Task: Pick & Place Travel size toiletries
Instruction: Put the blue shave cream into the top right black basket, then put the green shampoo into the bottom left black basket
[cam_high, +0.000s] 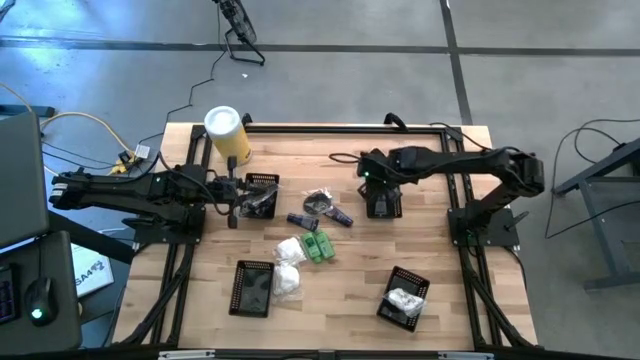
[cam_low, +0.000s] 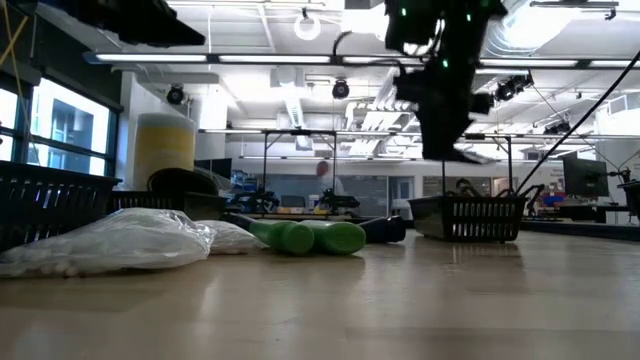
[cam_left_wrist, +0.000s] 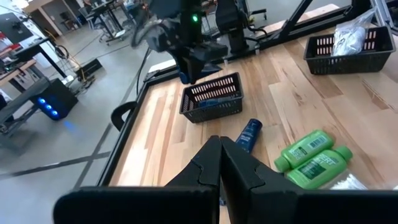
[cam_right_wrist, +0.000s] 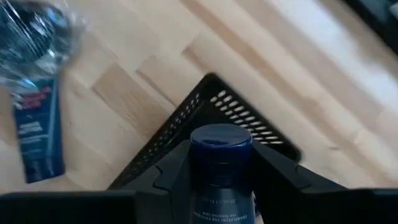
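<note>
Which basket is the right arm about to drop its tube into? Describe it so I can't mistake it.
Start at the tall yellow canister at the table's far edge and move toward the right arm. The basket sits directly under the right gripper, which grips a dark blue tube. It is the basket nearest that arm's base.

Right gripper (cam_right_wrist: 221, 186) is clamping a dark blue tube (cam_right_wrist: 220, 165) over a black mesh basket (cam_right_wrist: 211, 134); another tube (cam_right_wrist: 38, 127) is lying on the counter (cam_right_wrist: 261, 56).

I see a grey concrete floor (cam_high: 330, 25) around the wooden table (cam_high: 440, 240), windows (cam_low: 55, 130) at one side, and bright ceiling lights (cam_low: 310, 25) above.
</note>
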